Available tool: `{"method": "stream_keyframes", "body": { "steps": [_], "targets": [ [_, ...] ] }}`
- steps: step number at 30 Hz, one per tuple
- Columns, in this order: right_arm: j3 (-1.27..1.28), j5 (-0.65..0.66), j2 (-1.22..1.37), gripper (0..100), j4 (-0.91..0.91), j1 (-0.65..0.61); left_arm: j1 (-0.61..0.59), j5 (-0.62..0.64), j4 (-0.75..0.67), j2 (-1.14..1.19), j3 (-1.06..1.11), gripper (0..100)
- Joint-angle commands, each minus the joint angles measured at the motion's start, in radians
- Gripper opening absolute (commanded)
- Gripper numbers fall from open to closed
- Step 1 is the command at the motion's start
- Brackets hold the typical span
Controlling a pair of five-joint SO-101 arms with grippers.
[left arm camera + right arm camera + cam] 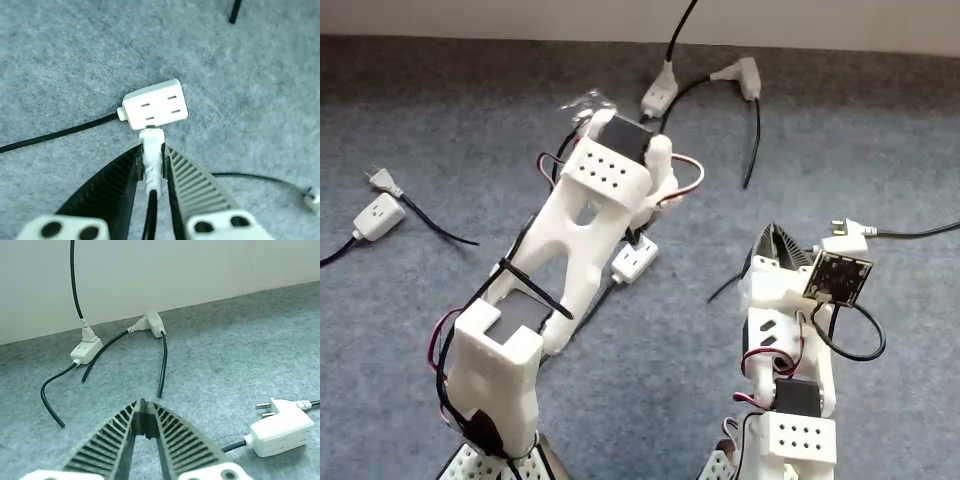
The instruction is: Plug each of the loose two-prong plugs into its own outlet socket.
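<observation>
White two-prong plug (151,142) pinched in left gripper (151,151), nose above white multi-socket outlet block (154,105) mid grey carpeted table (420,130); not seated. Right gripper (145,410) fully closed, empty.

Open lane down the middle of the tabletop (692,340).
A black cord (756,140) crosses the upper centre of the frame; an outlet socket (378,216) sits at the left edge, a loose white plug (847,240) at the right.
</observation>
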Motion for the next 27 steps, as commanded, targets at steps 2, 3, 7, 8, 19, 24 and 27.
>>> {"method": "stream_keyframes", "body": {
  "steps": [2, 3, 7, 8, 19, 24, 27],
  "targets": [
    [0.14, 0.014, -0.018, 0.8, 0.001, -0.012, -0.051, 0.132, -0.097, -0.008, 0.051, 1],
    [0.14, 0.014, -0.018, 0.8, 0.001, -0.012, -0.051, 0.149, -0.121, -0.008, 0.073, 1],
    [0.14, 0.014, -0.018, 0.8, 0.001, -0.012, -0.031, 0.158, -0.224, -0.008, 0.151, 1],
    [0.14, 0.014, -0.018, 0.8, 0.001, -0.012, -0.024, 0.158, -0.249, -0.008, 0.166, 1],
    [0.14, 0.014, -0.018, 0.8, 0.001, -0.03, 0.01, 0.163, -0.348, -0.008, 0.239, 1],
    [0.14, 0.014, -0.018, 0.8, 0.001, -0.042, 0.059, 0.163, -0.348, -0.008, 0.239, 1],
    [0.14, 0.014, -0.018, 0.8, 0.001, -0.042, 0.056, 0.163, -0.351, -0.008, 0.239, 1]
  ]
}}
